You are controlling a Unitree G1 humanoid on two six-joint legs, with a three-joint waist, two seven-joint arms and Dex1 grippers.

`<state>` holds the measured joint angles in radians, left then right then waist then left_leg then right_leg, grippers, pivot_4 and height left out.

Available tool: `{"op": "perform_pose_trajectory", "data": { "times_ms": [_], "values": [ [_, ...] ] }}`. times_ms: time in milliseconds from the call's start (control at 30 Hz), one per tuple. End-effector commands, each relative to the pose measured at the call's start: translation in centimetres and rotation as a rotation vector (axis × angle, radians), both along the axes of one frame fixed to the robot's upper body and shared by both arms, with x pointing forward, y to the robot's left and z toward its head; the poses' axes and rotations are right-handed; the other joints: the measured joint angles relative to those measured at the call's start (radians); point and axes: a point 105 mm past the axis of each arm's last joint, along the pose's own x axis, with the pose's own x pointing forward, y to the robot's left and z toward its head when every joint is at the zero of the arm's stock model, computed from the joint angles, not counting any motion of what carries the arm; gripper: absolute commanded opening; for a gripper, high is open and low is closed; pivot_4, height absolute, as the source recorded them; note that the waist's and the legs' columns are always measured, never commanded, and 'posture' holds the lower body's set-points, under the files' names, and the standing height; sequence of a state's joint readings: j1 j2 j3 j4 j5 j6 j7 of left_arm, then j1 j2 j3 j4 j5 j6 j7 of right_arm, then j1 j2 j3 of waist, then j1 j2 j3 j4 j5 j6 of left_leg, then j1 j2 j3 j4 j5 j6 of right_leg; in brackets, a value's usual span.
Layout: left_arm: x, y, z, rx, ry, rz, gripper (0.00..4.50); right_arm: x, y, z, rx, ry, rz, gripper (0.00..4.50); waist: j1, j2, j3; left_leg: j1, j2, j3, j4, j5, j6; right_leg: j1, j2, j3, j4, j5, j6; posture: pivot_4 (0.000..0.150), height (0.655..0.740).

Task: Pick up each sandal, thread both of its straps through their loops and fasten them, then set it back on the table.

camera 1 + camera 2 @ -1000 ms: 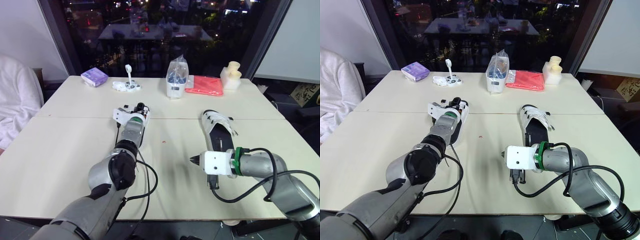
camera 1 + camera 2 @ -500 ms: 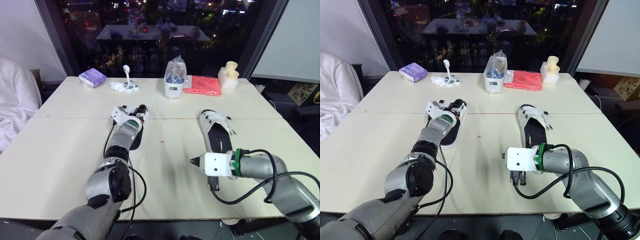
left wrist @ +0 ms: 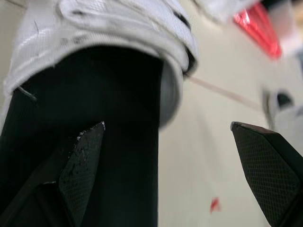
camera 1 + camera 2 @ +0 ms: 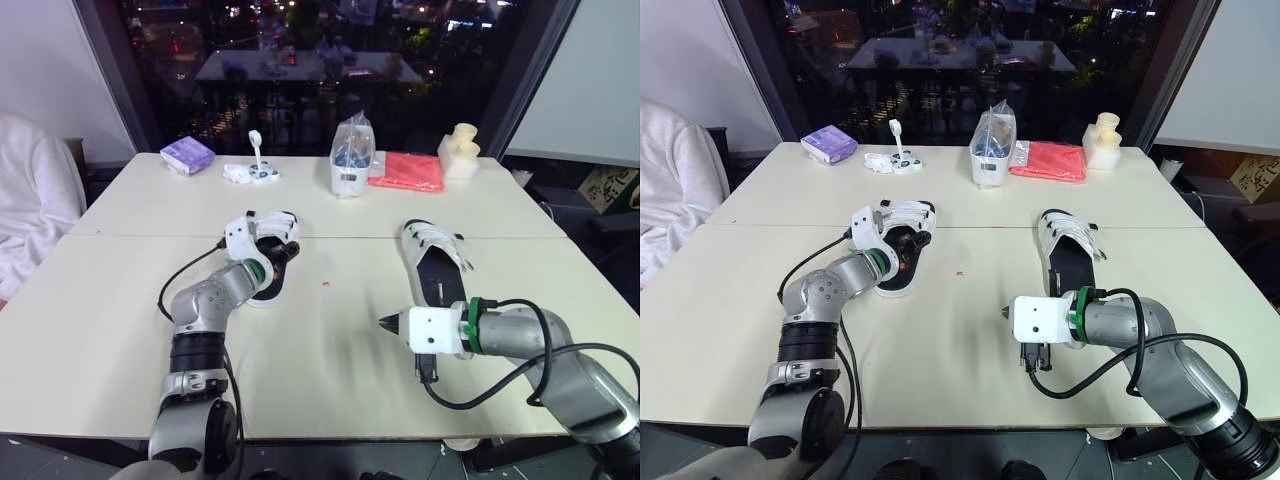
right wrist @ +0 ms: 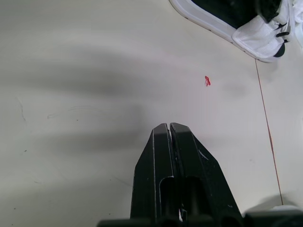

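Sandals, 2 of them, lie flat on the pale table (image 4: 120, 330), well apart from each other. The left sandal (image 4: 268, 262) has a black footbed and white straps bunched at its far end. The right sandal (image 4: 434, 258) lies with its white straps loose across the far end too.

The left gripper (image 3: 167, 125) is down at the left sandal with its jaws spread wide. In the left wrist view 1 finger (image 3: 83, 165) is over the black footbed and the other is out over bare table beside the sandal's rim. I cannot tell whether either finger touches the shoe.

The right gripper (image 5: 169, 126) has its jaws pressed together on nothing. It is low over bare table, near the heel end of the right sandal, and points across toward the robot's left. A tiny red speck (image 5: 207, 81) marks the tabletop between it and the left sandal.

Along the far edge stand a purple box (image 4: 188, 154), a small white object with an upright stick (image 4: 252, 172), a clear plastic bag (image 4: 350, 158), a red packet (image 4: 408, 171) and a cream-coloured object (image 4: 460, 150). A person in white (image 4: 30, 210) sits at the table's left side.
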<state>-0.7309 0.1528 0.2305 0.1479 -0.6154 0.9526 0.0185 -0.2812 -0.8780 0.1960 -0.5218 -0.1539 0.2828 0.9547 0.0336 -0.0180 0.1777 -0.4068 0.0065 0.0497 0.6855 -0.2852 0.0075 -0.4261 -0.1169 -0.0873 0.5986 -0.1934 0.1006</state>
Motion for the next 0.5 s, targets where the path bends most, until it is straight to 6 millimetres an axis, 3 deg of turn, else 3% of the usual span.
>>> {"op": "perform_pose_trajectory", "data": {
  "times_ms": [33,233,400,500],
  "values": [
    [-1.7,0.4,4.1,0.044,-0.169,-0.128,4.45,0.3,-0.6,0.7,0.012,-0.03,-0.021,0.0,-0.002,0.0,0.0,0.0,0.0,0.0,0.0,0.0,0.0,0.0,0.0,0.0,0.0,0.0,0.0,0.15,0.74],
    [-6.1,1.0,6.3,0.116,-0.242,-0.411,4.45,1.0,-1.4,3.3,0.162,-0.011,-0.098,0.0,-0.006,0.0,0.0,0.0,0.001,-0.001,0.0,0.0,0.0,0.0,0.0,0.0,0.0,0.0,0.0,0.15,0.74],
    [-10.2,2.0,5.8,0.199,-0.216,-0.618,4.45,0.9,-2.3,5.3,0.299,0.06,-0.148,0.0,-0.013,0.001,0.0,0.0,0.003,-0.001,0.0,-0.001,0.001,0.0,0.0,0.0,0.0,0.0,-0.001,0.15,0.74],
    [-11.4,2.6,5.4,0.252,-0.214,-0.682,4.45,0.6,-3.1,5.7,0.313,0.102,-0.169,0.0,-0.016,0.001,0.0,0.0,0.003,-0.001,0.0,-0.003,0.004,0.0,0.0,0.0,0.0,-0.002,-0.004,0.15,0.74]
  ]
}}
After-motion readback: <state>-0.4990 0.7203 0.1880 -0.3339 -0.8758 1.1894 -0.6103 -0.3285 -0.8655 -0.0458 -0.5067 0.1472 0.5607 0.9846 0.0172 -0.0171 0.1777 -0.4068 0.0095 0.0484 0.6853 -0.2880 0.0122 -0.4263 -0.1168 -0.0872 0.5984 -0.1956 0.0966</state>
